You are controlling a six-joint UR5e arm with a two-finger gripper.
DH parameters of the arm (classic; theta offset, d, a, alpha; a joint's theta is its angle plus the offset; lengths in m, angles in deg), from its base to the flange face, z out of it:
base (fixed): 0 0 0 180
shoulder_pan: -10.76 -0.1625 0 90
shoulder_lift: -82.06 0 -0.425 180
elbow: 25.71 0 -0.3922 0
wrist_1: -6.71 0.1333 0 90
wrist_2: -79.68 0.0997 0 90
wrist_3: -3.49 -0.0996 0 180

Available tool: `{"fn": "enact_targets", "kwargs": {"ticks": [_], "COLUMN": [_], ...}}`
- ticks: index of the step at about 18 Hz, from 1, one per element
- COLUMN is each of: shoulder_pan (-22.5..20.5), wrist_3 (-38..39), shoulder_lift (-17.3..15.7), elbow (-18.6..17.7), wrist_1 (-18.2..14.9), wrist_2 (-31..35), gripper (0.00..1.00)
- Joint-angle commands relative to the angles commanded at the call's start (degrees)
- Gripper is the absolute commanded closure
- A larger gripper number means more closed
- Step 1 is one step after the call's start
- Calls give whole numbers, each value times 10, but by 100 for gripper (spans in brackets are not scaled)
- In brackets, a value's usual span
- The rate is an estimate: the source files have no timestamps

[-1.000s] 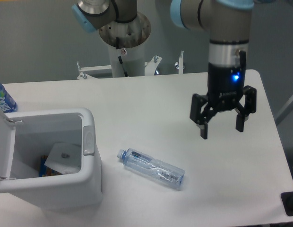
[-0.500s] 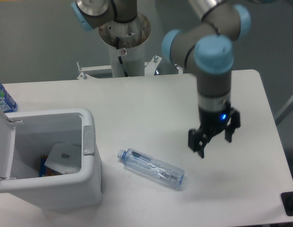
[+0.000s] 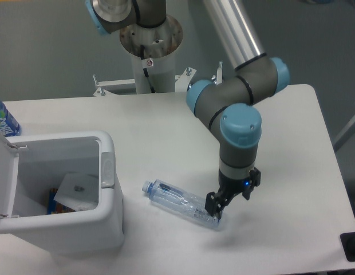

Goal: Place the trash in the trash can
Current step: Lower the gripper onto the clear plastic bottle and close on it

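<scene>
Bottle (image 3: 180,204) lay flat at lower center, right of your open bin (image 3: 106,189); your gripper (image 3: 219,207) was above its base, jaws spread wide.

Crushed clear plastic bottle (image 3: 182,204) lies on white desk (image 3: 166,132), right of open white rectangular plastic bin (image 3: 63,197). Gripper (image 3: 219,207) above bottle's far-from-bin end. Labelled bottle (image 3: 4,119) behind bin, left edge.

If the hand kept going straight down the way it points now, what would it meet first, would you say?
Most likely the crushed clear plastic bottle: the hand points down at its base end. Whether the fingertips already touch it is unclear from this single view.
</scene>
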Motion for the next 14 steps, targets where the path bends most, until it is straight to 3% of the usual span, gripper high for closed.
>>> {"fn": "enact_targets", "kwargs": {"ticks": [14], "shoulder_pan": [35], "wrist_3": [32], "shoulder_lift": [42], "elbow": [15], "wrist_1": [-6], "wrist_2": [42], "gripper": [0]}}
